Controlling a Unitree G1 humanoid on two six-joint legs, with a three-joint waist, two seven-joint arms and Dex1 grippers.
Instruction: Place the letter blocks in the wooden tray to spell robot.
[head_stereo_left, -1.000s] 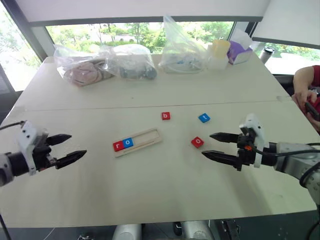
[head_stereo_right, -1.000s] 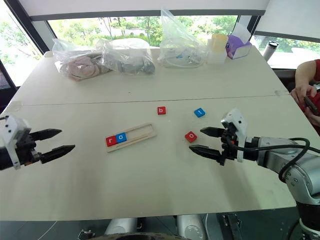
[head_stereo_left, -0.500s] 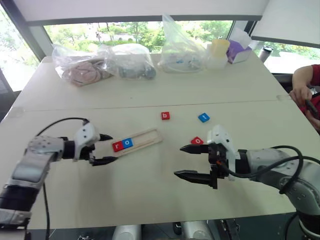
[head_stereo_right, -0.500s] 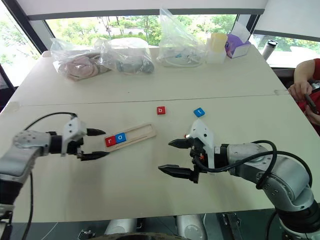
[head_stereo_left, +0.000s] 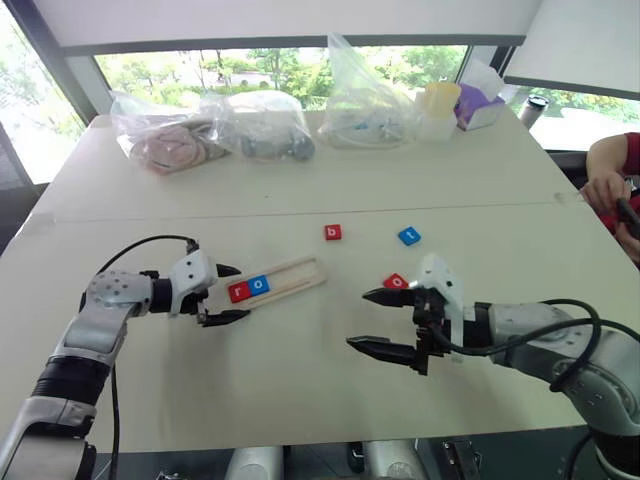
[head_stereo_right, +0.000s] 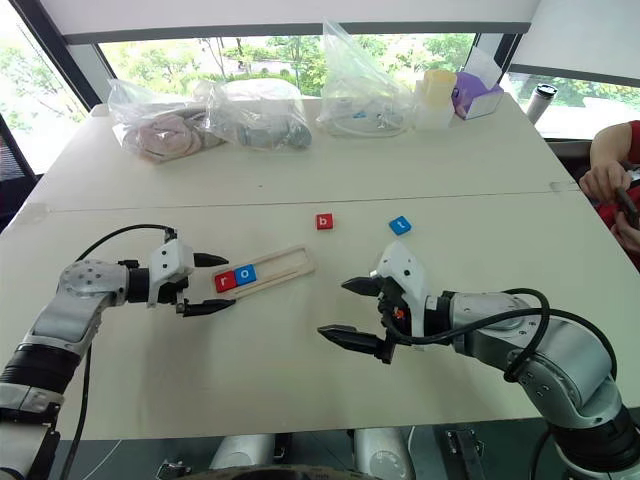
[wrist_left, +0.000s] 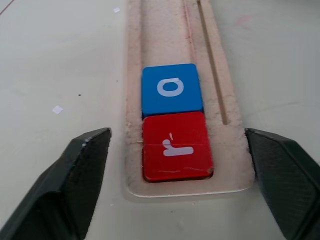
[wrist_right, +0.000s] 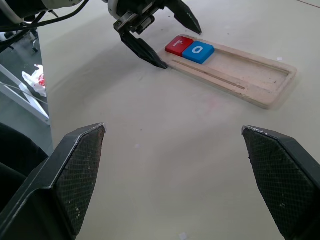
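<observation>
Now, in the left eye view, the left gripper (head_stereo_left: 240, 292) has swung in from the table's edge to the near end of the wooden tray (head_stereo_left: 296, 277). Its fingers are spread to either side of that end, holding nothing. The red r block (head_stereo_left: 237, 292) and the blue o block (head_stereo_left: 258, 285) lie side by side in the tray. I judge it means to steady or straighten the tray, not fetch a letter. The right gripper (head_stereo_left: 358, 320) has drawn in towards the middle and hangs wide open and empty. It partly covers the red o block (head_stereo_left: 395, 282). The b block (head_stereo_left: 332, 232) and the t block (head_stereo_left: 408, 236) lie loose beyond the tray, so three letters are not yet placed.

The left wrist view shows its fingers (wrist_left: 80, 175) flanking the tray's rim (wrist_left: 132, 75). One stands clear, but whether the other touches the wood is hard to tell.

The right wrist view looks over its own parted fingers (wrist_right: 75, 175) at the tray, with no loose block before them
</observation>
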